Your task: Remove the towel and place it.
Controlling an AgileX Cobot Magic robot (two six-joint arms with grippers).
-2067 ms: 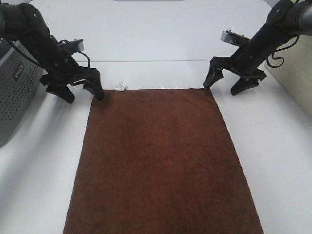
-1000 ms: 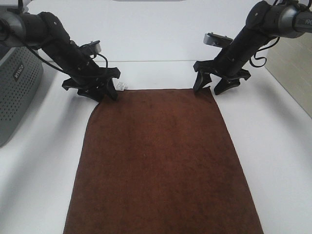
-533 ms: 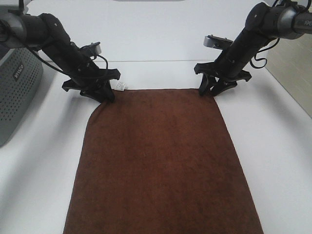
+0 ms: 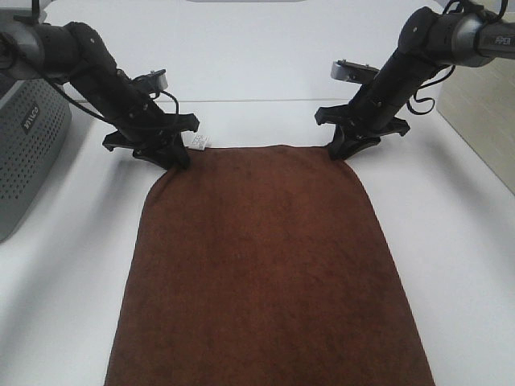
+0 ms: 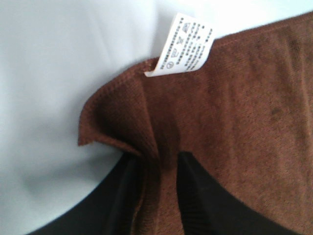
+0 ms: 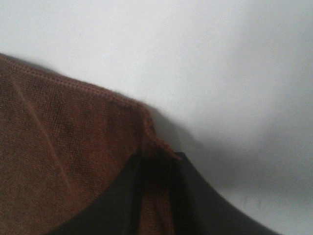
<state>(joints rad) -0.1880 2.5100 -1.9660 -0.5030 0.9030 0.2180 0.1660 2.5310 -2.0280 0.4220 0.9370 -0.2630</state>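
Far corners of the large dark brown terry towel (image 4: 265, 265) pinched.
The left fingers (image 5: 115, 205) clamp the corner by its white tag (image 5: 186, 46); the right fingers (image 6: 208, 208) clamp the other corner, low over the white desk (image 4: 257, 56).

White lettering on the right arm (image 4: 463, 32) looks like "PIPER"; the white tag (image 5: 182, 46) on the towel (image 5: 244, 127) carries care symbols.

Left arm (image 4: 84, 60) and right arm (image 4: 422, 44) finished matte black, left gripper (image 4: 172, 157) and right gripper (image 4: 339, 150) claw-shaped, black cables (image 4: 425, 90) looped, white lettering (image 4: 500, 39) printed.
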